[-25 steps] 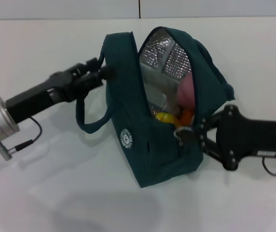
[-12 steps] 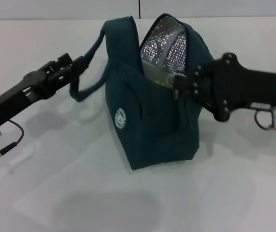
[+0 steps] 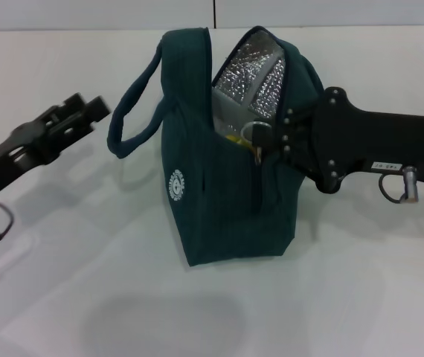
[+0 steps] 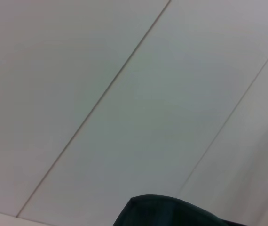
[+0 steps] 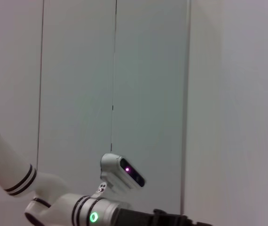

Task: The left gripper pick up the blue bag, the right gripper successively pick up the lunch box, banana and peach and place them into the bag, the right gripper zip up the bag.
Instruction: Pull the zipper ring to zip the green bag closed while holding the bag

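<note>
blue bag (image 3: 227,201): round white logo, unreadable | left claw (image 3: 85,111): open, empty | right claw (image 3: 260,137): pinching zip pull

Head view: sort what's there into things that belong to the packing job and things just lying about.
Job: blue bag, partly unzipped; banana, a yellow sliver inside; right gripper at the zip pull; left gripper, apart from the handle.

Lying about: nothing; only the white table.
</note>
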You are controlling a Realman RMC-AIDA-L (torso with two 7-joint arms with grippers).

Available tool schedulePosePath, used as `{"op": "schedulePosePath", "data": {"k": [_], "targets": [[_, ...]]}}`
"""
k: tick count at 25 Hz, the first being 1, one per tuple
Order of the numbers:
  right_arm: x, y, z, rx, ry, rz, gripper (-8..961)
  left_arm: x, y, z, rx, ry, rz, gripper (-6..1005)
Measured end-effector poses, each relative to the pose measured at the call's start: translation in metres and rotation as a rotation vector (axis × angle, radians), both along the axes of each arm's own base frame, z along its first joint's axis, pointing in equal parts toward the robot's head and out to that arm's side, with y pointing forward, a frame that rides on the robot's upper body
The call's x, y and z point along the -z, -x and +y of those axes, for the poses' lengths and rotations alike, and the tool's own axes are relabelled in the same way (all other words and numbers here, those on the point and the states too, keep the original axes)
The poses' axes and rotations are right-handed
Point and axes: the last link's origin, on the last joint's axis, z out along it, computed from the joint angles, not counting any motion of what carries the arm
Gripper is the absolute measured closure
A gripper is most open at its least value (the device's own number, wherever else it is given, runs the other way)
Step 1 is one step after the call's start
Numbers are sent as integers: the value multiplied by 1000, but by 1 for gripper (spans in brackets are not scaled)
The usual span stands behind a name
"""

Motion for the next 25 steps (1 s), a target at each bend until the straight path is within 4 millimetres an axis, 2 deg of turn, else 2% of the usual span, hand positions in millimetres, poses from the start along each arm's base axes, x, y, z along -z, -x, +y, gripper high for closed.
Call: {"op": "schedulePosePath", "data": {"k": [4,11,13,17,25], "targets": [[-3,7,3,-10,-7,24,947,-10,6,-14,33,13,36,108],[-2,8,5,3,5,21,947,-13,6,-33,132,101,99,109],[-1,11,7,-1,10,17,947,-1,0,-38,179,166,110,109],[3,16,12,3,18,11,947,18,-12,-33,225,243,123,110],[15,24,14,-18,54,-13,947,37,-27,-18,229,273,82,111]]}}
